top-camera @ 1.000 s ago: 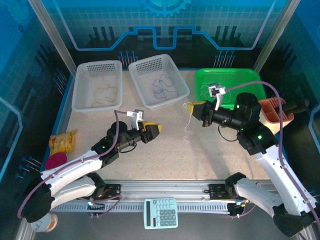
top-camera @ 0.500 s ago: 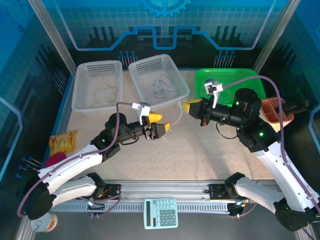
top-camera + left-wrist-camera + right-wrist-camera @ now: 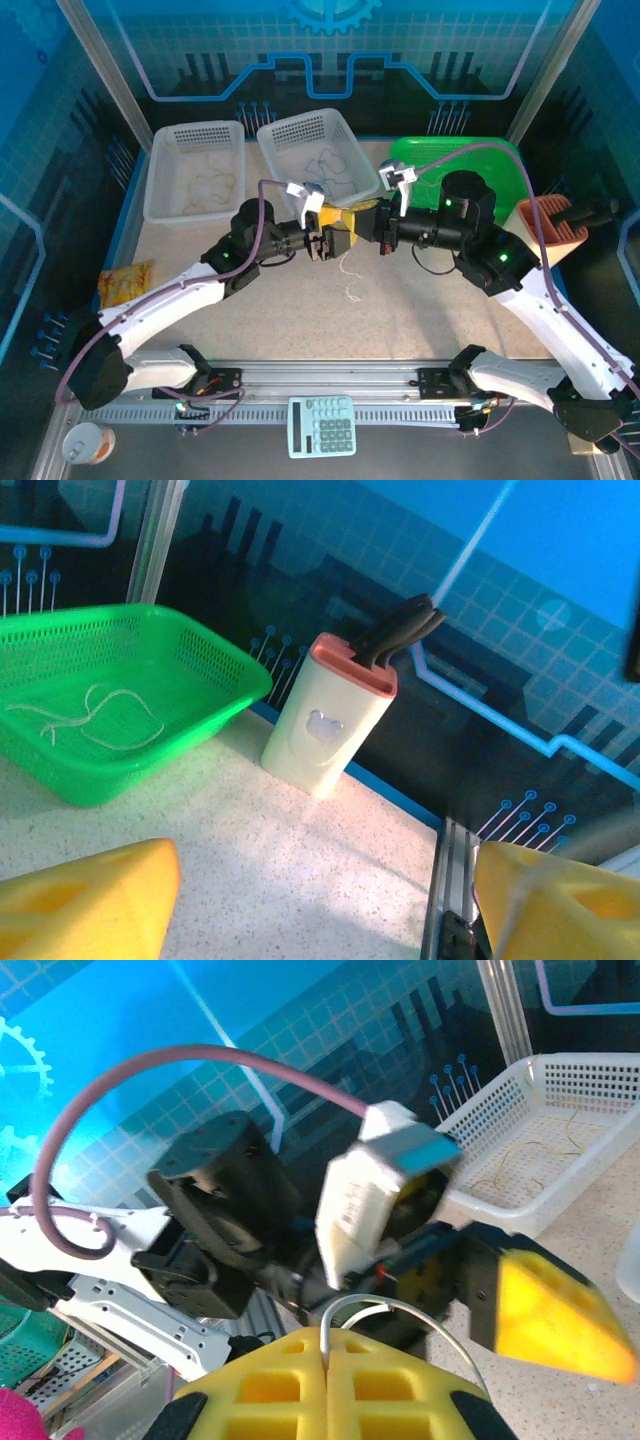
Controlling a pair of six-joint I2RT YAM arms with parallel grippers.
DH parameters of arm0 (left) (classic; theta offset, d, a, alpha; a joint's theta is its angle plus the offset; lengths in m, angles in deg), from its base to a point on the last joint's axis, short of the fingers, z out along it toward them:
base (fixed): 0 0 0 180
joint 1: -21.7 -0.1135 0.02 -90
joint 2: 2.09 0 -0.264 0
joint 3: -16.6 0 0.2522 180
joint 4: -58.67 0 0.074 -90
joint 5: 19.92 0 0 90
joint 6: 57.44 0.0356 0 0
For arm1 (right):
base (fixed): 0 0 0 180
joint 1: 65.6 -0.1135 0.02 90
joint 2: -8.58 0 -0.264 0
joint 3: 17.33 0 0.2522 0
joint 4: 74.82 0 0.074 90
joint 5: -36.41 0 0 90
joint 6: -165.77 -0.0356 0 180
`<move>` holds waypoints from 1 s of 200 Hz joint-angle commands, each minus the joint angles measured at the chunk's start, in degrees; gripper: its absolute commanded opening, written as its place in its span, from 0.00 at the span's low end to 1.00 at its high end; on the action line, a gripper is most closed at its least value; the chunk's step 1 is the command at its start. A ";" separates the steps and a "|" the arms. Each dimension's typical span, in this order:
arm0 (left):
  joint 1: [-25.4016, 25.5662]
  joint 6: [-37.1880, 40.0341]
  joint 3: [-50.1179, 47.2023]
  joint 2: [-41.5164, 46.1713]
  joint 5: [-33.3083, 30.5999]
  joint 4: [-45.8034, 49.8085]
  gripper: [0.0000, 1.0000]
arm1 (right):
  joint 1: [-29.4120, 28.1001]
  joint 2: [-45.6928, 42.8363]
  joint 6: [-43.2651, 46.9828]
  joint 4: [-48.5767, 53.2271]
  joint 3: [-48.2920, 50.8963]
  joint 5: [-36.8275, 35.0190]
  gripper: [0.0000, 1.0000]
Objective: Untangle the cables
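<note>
The two arms meet nose to nose over the middle of the speckled beige table (image 3: 420, 310). The right gripper (image 3: 325, 1365) has its yellow, grid-moulded fingers (image 3: 260, 1390) pressed flat together. A thin whitish cable (image 3: 385, 1310) rises from the seam between them and arcs off to one side. In the top view this cable trails in a wavy line below the two grippers, towards the near edge; whether its end touches the table cannot be told.

The left gripper (image 3: 325, 875) is spread wide, with one yellow finger in each lower corner of its own wrist view and nothing visibly held.

The other cables lie in baskets along the far side:
- Tan-yellow cables (image 3: 205, 185) are in the left white mesh plastic basket (image 3: 160, 200).
- Blue-grey cables (image 3: 325, 175) are in the second white mesh basket (image 3: 285, 140).
- Loose whitish cables (image 3: 90, 715) are in the green mesh plastic basket (image 3: 200, 665).

Just beside the green basket stands a cream knife block with a salmon-pink top (image 3: 325, 720), holding black knife handles (image 3: 400, 630). Its front bears a small pale emblem (a shape, no letters).

Little writing can be read:
- The keys of the pale green calculator (image 3: 322, 425) at the near rail are too small to make out.
- The print on the yellow snack packet (image 3: 125, 283) at the left edge is illegible.
- The grey marks on the white camera housing (image 3: 365, 1195) of the left wrist are blurred.
</note>
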State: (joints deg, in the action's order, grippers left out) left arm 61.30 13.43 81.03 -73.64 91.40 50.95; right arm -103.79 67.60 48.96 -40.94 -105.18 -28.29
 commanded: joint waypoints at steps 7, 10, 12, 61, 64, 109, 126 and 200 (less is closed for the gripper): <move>0.37 -1.21 -1.27 -1.87 0.91 -5.54 0.62 | -0.67 -0.45 1.20 -0.76 -4.83 -2.61 0.00; 0.32 -1.48 -1.74 -1.96 0.90 -6.23 0.60 | -0.68 -0.37 1.29 -0.70 -5.25 -2.76 0.00; 0.31 -1.82 -2.03 -2.00 0.91 -6.68 0.59 | -0.70 -0.35 1.27 -0.72 -5.54 -2.90 0.00; 0.39 -6.66 -8.26 -3.66 1.35 -15.82 0.19 | -0.68 0.71 1.41 -2.23 -10.77 -5.63 0.00; 0.36 -6.77 -8.54 -3.73 1.29 -16.06 0.17 | -0.72 0.80 1.40 -2.40 -11.04 -5.80 0.00; 0.34 -7.93 -11.24 -5.03 0.90 -19.12 0.06 | -0.28 2.60 1.32 -5.04 -14.58 -8.67 0.00; 0.33 -8.86 -12.26 -6.11 0.91 -20.94 0.05 | 0.23 3.47 0.78 -5.73 -16.17 -9.05 0.00; 0.31 -11.14 -13.35 -8.68 1.18 -25.53 0.16 | 0.41 5.74 -2.27 -9.60 -17.05 -6.16 0.00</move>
State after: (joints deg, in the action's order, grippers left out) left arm 61.47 3.37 68.64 -80.90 91.64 26.45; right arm -103.79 73.85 48.17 -44.13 -119.73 -35.99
